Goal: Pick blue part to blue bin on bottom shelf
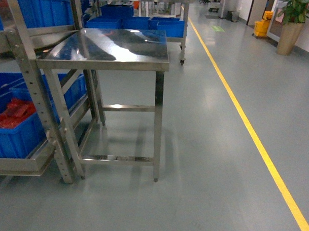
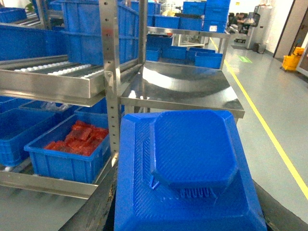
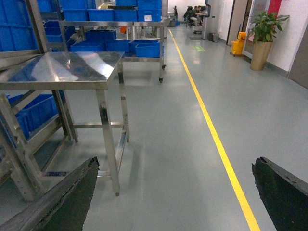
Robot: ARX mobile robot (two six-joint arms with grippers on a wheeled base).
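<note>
Trouble could come at the rack upright (image 2: 111,72): the left end effector (image 2: 187,211) carries the blue part (image 2: 192,149), its jaws hidden beneath, near the bottom shelf (image 2: 43,185) bin (image 2: 67,161). Right end effector (image 3: 175,192) gapes wide, empty.

Shiny stainless-steel table (image 1: 116,46) stands right next to the rack, bare top with reflections all over it. Yellow floor line (image 1: 245,124) runs down the grey aisle. Further back there's a potted plant (image 1: 295,21) in a tall tan pot and a yellow mop bucket (image 1: 261,28) just beside it. Some people sit at desks (image 3: 195,12) way down the hall, too small to make out.
</note>
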